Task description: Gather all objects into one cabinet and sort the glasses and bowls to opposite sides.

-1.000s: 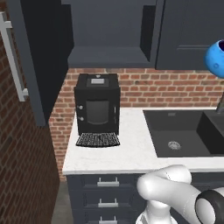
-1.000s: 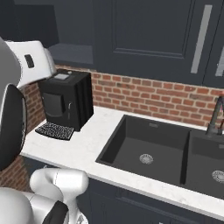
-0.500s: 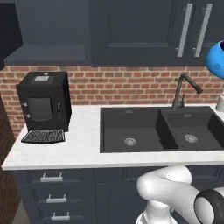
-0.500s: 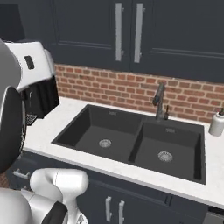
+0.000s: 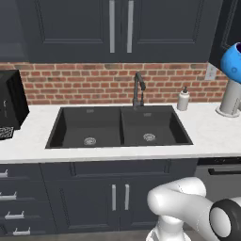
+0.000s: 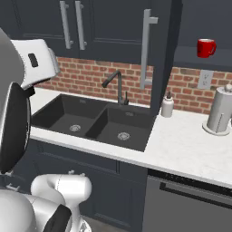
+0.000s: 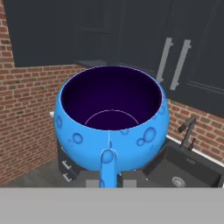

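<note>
My gripper (image 7: 109,181) is shut on a glossy blue round vessel (image 7: 111,131) with a dark inside, held upright close to the hand camera. The same blue vessel (image 5: 233,63) hangs high at the right edge of the left base view. In the right base view a red handled mug (image 6: 206,47) stands on the shelf of the open dark-grey wall cabinet (image 6: 201,63). Its tall door (image 6: 158,54) with a pale bar handle stands swung out over the counter. The bowls are out of view.
A black double sink (image 5: 117,127) with a dark faucet (image 5: 138,89) is set in the white counter (image 5: 207,132). A soap bottle (image 5: 183,100) and a paper towel holder (image 6: 219,117) stand to its right. A black coffee machine (image 5: 9,106) is at the far left.
The whole picture has slid left, so the base has driven right along the counter. The coffee machine went to the edge; the open cabinet came into view. The blue vessel stays gripped.
</note>
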